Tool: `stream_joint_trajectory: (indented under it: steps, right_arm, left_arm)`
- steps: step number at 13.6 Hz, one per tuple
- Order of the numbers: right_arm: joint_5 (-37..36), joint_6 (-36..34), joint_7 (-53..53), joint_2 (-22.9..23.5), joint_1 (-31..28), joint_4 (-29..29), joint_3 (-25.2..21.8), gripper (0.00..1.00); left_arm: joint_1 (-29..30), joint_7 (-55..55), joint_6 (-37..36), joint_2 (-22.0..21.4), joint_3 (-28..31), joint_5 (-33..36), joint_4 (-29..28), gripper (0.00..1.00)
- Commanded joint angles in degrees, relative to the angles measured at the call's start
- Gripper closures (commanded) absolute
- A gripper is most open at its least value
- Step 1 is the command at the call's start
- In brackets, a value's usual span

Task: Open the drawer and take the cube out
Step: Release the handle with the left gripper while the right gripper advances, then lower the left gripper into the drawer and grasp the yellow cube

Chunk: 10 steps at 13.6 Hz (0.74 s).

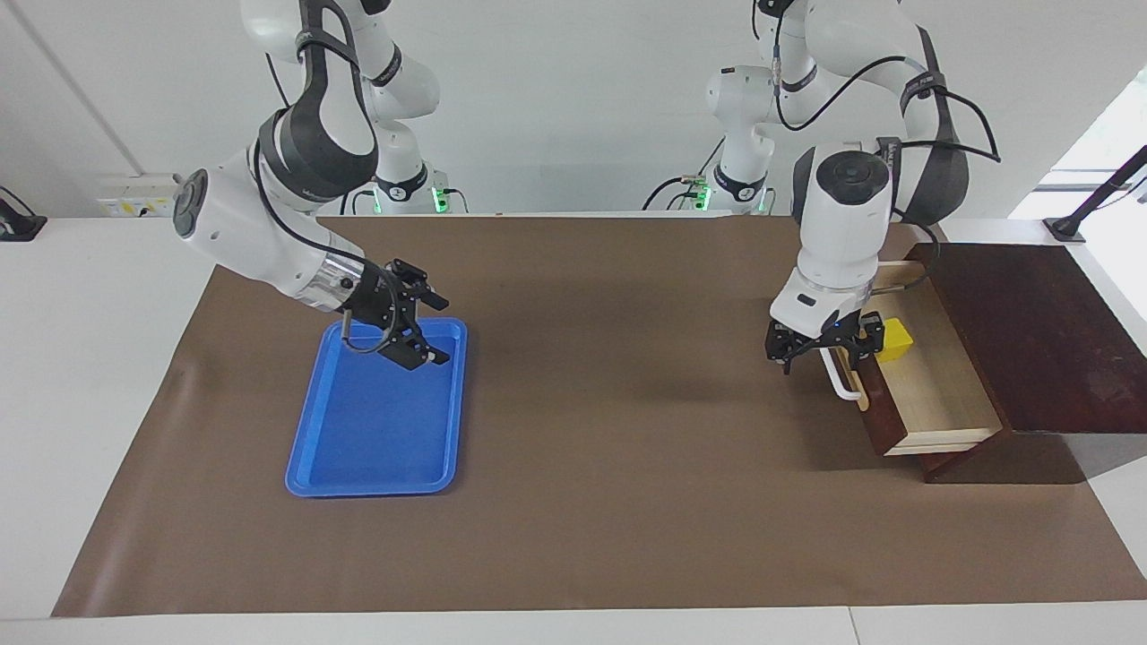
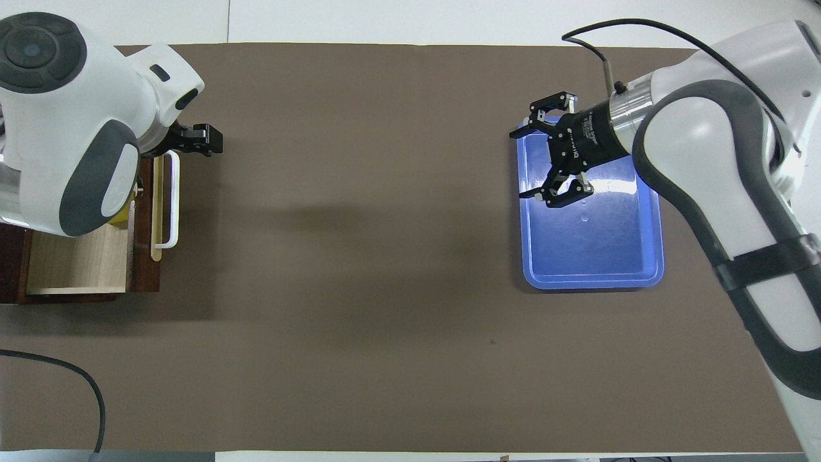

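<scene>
Here we list the left tool (image 1: 821, 351) first: it hangs over the front of the open drawer (image 1: 932, 394), just above the white bar handle (image 1: 840, 383), its fingers spread wide and holding nothing. In the overhead view the left tool (image 2: 192, 138) shows only as a dark tip past the arm's white wrist, over the handle's (image 2: 172, 199) end that lies farther from the robots.

Next we enter the drawer itself, dark reddish-brown outside with a pale wood floor, pulled out from its dark cabinet (image 1: 1030, 336) at the left arm's end of the counter. In the overhead view the drawer (image 2: 77, 263) is partly covered by the left arm.

We record the cube (image 1: 893, 339), bright yellow, resting inside the drawer on the pale floor, just inside the front panel and toward the end nearer the robots. The left tool is close beside it but apart from it. From overhead we see only a sliver of the cube (image 2: 120, 217) under the arm.

Then the right tool (image 1: 421, 327): it hovers over the blue tray (image 1: 358, 466), above the tray's end farther from the robots, fingers wide apart and empty. The overhead view shows the right tool (image 2: 535, 160) over the tray's (image 2: 590, 279) long edge that faces the middle of the counter.

Last, we note the brown mat (image 1: 609, 502) covering the counter, with tray and drawer well apart at its two ends.
</scene>
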Motion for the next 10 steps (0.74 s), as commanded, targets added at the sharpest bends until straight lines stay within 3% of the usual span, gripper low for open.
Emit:
stream_joint_trajectory:
  steps: [1, 6, 10]
  right_arm:
    - [1.46, 1.46, 2.96, 4.44, 4.14, 4.8, 0.01, 0.0]
    - [0.67, 3.76, 2.17, 4.35, 5.92, 3.31, 0.01, 0.0]
    - [0.76, 3.41, 1.12, 4.26, 5.57, 3.04, 0.01, 0.0]
  left_arm:
    - [1.53, -11.97, -2.86, 1.49, 1.88, -2.91, 2.91, 0.0]
    - [7.51, -37.3, -3.91, 0.61, 2.5, -4.15, 2.13, 0.0]
    - [12.6, -52.96, -2.17, -1.23, 2.5, -5.29, -1.73, 0.0]
